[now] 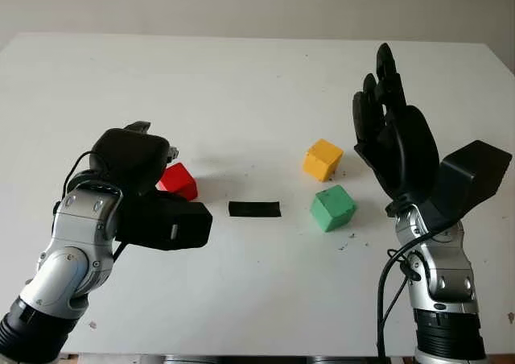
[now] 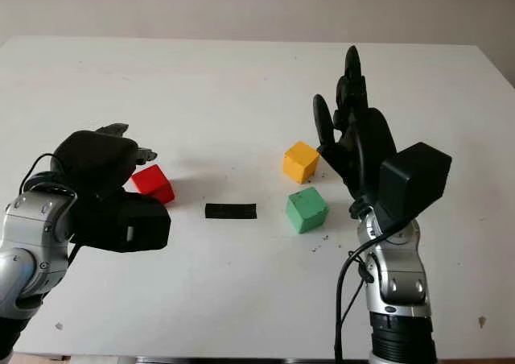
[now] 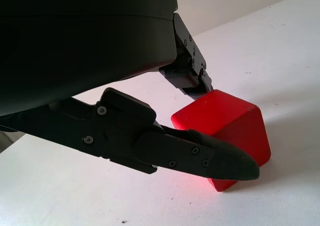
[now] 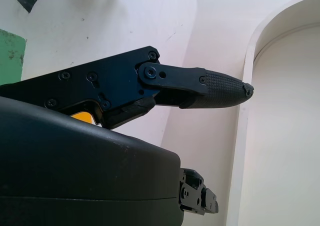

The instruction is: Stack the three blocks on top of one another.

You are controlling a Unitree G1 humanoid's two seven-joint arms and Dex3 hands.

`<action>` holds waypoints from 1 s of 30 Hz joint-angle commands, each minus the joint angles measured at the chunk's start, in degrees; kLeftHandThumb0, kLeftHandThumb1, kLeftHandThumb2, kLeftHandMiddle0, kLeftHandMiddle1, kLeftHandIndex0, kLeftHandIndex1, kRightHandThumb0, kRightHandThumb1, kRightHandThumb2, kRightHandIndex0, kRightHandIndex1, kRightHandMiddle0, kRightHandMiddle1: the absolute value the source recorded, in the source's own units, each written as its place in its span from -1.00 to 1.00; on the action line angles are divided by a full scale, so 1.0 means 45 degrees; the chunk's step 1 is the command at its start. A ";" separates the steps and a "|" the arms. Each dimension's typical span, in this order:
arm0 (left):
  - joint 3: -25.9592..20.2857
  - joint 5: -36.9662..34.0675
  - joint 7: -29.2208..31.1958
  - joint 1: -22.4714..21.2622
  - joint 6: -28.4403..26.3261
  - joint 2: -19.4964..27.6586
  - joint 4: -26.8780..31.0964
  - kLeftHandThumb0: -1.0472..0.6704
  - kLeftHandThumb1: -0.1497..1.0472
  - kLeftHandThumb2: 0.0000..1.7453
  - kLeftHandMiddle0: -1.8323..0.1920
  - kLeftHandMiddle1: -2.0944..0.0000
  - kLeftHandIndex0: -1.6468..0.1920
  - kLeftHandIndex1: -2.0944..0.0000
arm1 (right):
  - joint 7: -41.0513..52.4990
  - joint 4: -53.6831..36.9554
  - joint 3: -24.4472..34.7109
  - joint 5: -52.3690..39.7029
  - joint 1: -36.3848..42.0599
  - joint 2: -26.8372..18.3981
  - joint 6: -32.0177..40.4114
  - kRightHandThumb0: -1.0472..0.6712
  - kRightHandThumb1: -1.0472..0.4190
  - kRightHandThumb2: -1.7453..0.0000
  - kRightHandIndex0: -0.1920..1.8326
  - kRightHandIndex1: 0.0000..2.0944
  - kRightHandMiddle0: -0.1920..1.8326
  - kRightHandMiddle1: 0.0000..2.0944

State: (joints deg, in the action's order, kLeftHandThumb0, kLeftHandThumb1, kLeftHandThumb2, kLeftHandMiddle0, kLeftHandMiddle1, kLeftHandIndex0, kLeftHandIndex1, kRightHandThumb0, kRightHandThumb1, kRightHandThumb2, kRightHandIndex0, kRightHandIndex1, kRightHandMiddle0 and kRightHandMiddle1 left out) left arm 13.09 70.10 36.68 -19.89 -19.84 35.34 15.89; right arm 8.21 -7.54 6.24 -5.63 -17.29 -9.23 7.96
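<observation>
White table (image 1: pixel 241 90) carries three blocks and a black strip (image 1: pixel 254 209) at centre. Red block (image 1: pixel 179 180) sits left of the strip, partly behind the left hand (image 1: pixel 141 167) in the head views. Yellow block (image 1: pixel 322 159) and green block (image 1: pixel 332 208) sit right of the strip, near each other but apart, yellow farther from the robot. None stacked.

Left hand: low at the red block. The left wrist view adds what the head views hide: a finger (image 3: pixel 200 156) crosses one face of the block and another fingertip (image 3: pixel 197 83) meets its upper edge on the far side. Block still seated on the table; whether the fingers actually clamp it cannot be told.

Right hand (image 1: pixel 394 130): raised, upright, just right of the yellow and green blocks, open, holding nothing. The right wrist view shows a straight finger (image 4: pixel 200 88), a sliver of green (image 4: pixel 11 56) and of yellow (image 4: pixel 82 117) past the shell.
</observation>
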 commanded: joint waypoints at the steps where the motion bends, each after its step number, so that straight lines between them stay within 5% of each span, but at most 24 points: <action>1: 0.0074 0.0028 0.0011 0.0088 0.0091 -0.0070 -0.0115 -0.80 1.00 -0.83 0.60 0.93 0.11 0.86 | -0.0043 -0.0245 -0.0015 0.0028 0.0084 -0.0054 -0.0152 -0.59 -1.00 0.39 -1.00 -1.00 -1.00 -1.00; 7: 0.0020 -0.0086 0.0161 0.0030 0.0174 -0.0219 -0.0150 -0.72 1.00 -0.86 0.56 0.93 0.01 0.79 | -0.0002 -0.0236 0.0026 -0.0032 0.0105 -0.0036 -0.0152 -0.60 -1.00 0.40 -1.00 -1.00 -1.00 -1.00; 10: -0.0193 -0.0362 -0.0432 0.0231 0.0343 -0.0298 -0.0028 -0.45 0.97 -0.93 0.45 0.94 0.25 0.00 | 0.0000 -0.0232 0.0025 -0.0025 0.0116 -0.0040 -0.0150 -0.59 -1.00 0.39 -1.00 -1.00 -1.00 -1.00; 12: -0.0333 -0.0570 -0.1026 0.0398 0.0537 -0.0293 0.0073 -0.29 0.94 -0.94 0.38 0.92 0.29 -0.16 | -0.0054 -0.0247 0.0010 0.0030 0.0122 -0.0032 -0.0117 -0.59 -1.00 0.39 -1.00 -1.00 -1.00 -1.00; 22: -0.1032 -0.1944 -0.2102 0.0832 0.1636 -0.0181 0.1015 -0.24 0.91 -0.94 0.29 0.94 0.25 0.00 | -0.0086 -0.0208 -0.0031 0.0039 0.0125 0.0023 -0.0232 -0.57 -1.00 0.39 -1.00 -1.00 -1.00 -1.00; 26: -0.1368 -0.2921 -0.1687 0.0656 0.2116 -0.0064 0.1522 -0.25 0.96 -0.94 0.33 0.95 0.41 -0.24 | -0.0101 -0.0195 -0.0059 0.0092 0.0142 0.0023 -0.0308 -0.56 -1.00 0.38 -1.00 -1.00 -1.00 -1.00; 30: -0.1441 -0.4132 -0.0593 -0.0066 0.2565 0.0199 0.1834 -0.26 0.97 -0.94 0.36 0.95 0.40 -0.25 | -0.0066 -0.0173 -0.0078 0.0095 0.0152 0.0008 -0.0342 -0.55 -1.00 0.38 -1.00 -1.00 -1.00 -1.00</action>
State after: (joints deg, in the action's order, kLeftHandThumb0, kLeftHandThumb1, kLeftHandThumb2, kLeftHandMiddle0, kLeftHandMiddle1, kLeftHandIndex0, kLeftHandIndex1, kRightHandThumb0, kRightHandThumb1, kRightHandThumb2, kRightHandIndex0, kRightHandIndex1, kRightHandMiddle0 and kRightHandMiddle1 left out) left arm 7.39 52.86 32.99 -17.87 -8.78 35.52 22.80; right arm 7.85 -7.53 6.12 -5.06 -16.86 -9.19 7.25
